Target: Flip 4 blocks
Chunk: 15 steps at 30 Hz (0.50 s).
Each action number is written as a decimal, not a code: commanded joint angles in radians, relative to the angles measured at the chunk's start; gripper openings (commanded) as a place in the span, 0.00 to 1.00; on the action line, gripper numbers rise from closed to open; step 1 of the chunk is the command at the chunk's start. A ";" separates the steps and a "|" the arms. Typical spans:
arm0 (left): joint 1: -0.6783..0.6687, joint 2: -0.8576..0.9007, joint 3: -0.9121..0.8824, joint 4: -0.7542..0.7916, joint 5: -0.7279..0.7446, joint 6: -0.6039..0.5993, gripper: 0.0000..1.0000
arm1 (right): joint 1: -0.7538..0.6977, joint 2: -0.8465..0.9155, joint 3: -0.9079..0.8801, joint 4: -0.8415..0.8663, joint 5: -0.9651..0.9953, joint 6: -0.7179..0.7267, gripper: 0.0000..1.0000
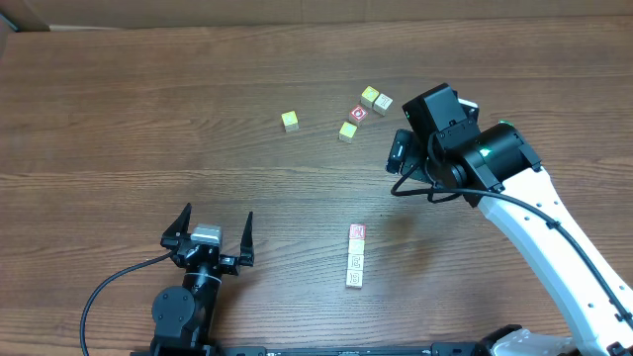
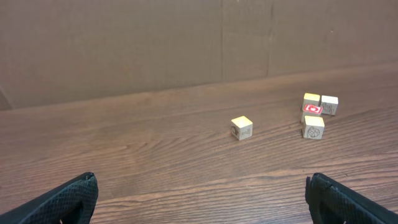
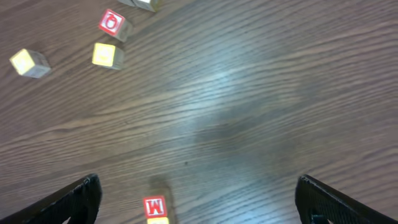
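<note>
Row of blocks in open room, left tool (image 1: 218,214) and right tool (image 3: 198,180) gaping empty.
The four small pale wooden blocks (image 1: 356,256) lay right of centre on the brown wood-grain surface (image 1: 148,119). Their row's long axis ran near-to-far, red-lettered end farthest, bare wood all round, well clear of the edges.

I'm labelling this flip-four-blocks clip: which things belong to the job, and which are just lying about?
Job, four to flip: lone block, near block, yellow far block, cream far block.
Lying about: red ring cube; row of cubes headed by red M.
</note>
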 commanded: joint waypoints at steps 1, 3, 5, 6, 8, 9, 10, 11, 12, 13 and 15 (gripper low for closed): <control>0.012 -0.011 -0.003 -0.002 -0.010 0.015 1.00 | 0.002 -0.041 0.021 -0.004 0.147 -0.069 1.00; 0.012 -0.011 -0.003 -0.002 -0.010 0.015 1.00 | 0.003 -0.081 0.018 0.006 0.212 -0.110 1.00; 0.012 -0.011 -0.003 -0.002 -0.010 0.015 1.00 | 0.003 -0.133 0.000 0.039 0.239 -0.194 1.00; 0.012 -0.011 -0.003 -0.002 -0.010 0.015 1.00 | 0.003 -0.174 -0.020 0.073 0.235 -0.267 1.00; 0.012 -0.011 -0.003 -0.002 -0.010 0.015 1.00 | 0.003 -0.244 -0.059 0.133 0.202 -0.386 1.00; 0.012 -0.011 -0.003 -0.002 -0.010 0.015 1.00 | 0.001 -0.291 -0.090 0.175 0.174 -0.456 1.00; 0.012 -0.011 -0.003 -0.002 -0.010 0.015 1.00 | 0.000 -0.330 -0.119 0.208 0.150 -0.505 1.00; 0.012 -0.011 -0.003 -0.002 -0.010 0.015 1.00 | -0.003 -0.378 -0.158 0.251 0.120 -0.554 1.00; 0.012 -0.011 -0.003 -0.002 -0.010 0.015 1.00 | -0.013 -0.457 -0.229 0.319 0.075 -0.599 1.00; 0.012 -0.011 -0.003 -0.002 -0.010 0.015 1.00 | -0.024 -0.514 -0.284 0.368 0.052 -0.603 1.00; 0.012 -0.011 -0.003 -0.002 -0.010 0.015 1.00 | -0.051 -0.623 -0.398 0.458 0.003 -0.602 1.00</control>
